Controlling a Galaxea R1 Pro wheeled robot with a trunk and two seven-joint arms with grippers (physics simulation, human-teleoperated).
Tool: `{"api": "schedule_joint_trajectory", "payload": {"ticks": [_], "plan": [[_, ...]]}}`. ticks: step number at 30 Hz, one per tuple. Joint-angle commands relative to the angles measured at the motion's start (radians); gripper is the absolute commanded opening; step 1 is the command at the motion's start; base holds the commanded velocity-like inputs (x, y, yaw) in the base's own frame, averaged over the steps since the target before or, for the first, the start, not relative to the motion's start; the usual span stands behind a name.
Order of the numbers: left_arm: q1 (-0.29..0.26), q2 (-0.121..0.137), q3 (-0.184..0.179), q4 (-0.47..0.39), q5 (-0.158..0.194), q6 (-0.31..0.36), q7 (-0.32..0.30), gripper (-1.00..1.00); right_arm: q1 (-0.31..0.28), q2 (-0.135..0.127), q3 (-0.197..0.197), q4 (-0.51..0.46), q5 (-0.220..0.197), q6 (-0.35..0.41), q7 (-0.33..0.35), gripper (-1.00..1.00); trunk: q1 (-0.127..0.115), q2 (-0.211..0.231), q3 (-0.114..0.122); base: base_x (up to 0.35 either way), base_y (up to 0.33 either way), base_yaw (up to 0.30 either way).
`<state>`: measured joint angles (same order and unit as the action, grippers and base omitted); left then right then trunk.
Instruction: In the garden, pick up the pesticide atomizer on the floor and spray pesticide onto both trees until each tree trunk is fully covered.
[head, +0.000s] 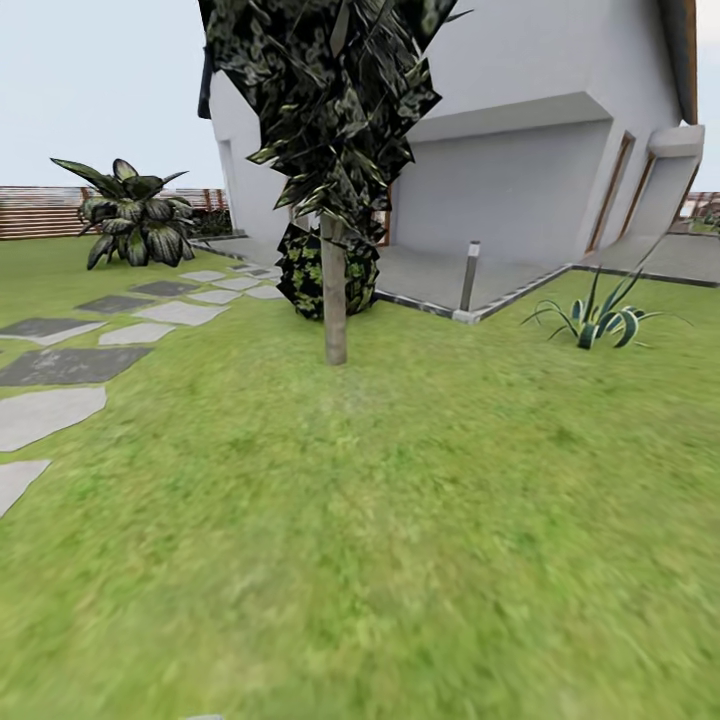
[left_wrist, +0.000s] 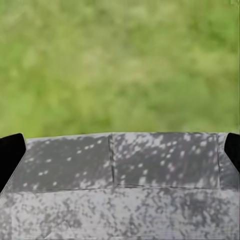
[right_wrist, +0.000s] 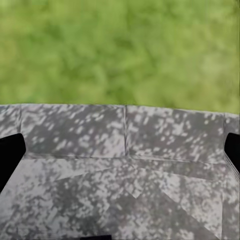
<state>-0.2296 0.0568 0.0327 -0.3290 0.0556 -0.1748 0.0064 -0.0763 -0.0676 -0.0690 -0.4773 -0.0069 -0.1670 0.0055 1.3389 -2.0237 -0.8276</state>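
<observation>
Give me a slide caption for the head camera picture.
Garden lawn with a tree trunk straight ahead, grey stepping stones to the left and a white house behind.

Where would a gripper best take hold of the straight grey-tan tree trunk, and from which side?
Grip the tree trunk on its bare lower stretch, below the dark leaf crown: upright and branchless there. Come from the near lawn side, probably; a dark round shrub stands close behind.

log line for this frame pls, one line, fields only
phase: in transit on lawn | ahead: tree trunk, house behind | left of view: stepping stones | wrist views: grass below, mottled grey surface | gripper state: cannot tell
</observation>
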Motion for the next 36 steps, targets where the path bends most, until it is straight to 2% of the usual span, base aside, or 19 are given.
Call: {"api": "schedule_joint_trajectory", "payload": {"ticks": [1,8,36], "plan": [[-0.001,0.000,-0.001,0.001,0.006,-0.003,0.000,1.00,0.000,0.000,-0.002,0.001,-0.001,-0.003,0.001,1.00,0.000,0.000,-0.001,0.340,0.000,-0.001],[-0.001,0.000,-0.001,0.001,0.006,-0.003,0.001,1.00,-0.001,0.000,-0.002,0.001,-0.001,-0.003,0.001,1.00,0.000,0.000,-0.001,0.340,0.000,-0.089],[-0.001,0.000,-0.001,0.001,0.006,-0.003,0.001,1.00,0.000,0.000,-0.002,0.002,-0.001,-0.003,0.001,1.00,0.000,0.000,-0.001,0.340,0.000,-0.259]]}}
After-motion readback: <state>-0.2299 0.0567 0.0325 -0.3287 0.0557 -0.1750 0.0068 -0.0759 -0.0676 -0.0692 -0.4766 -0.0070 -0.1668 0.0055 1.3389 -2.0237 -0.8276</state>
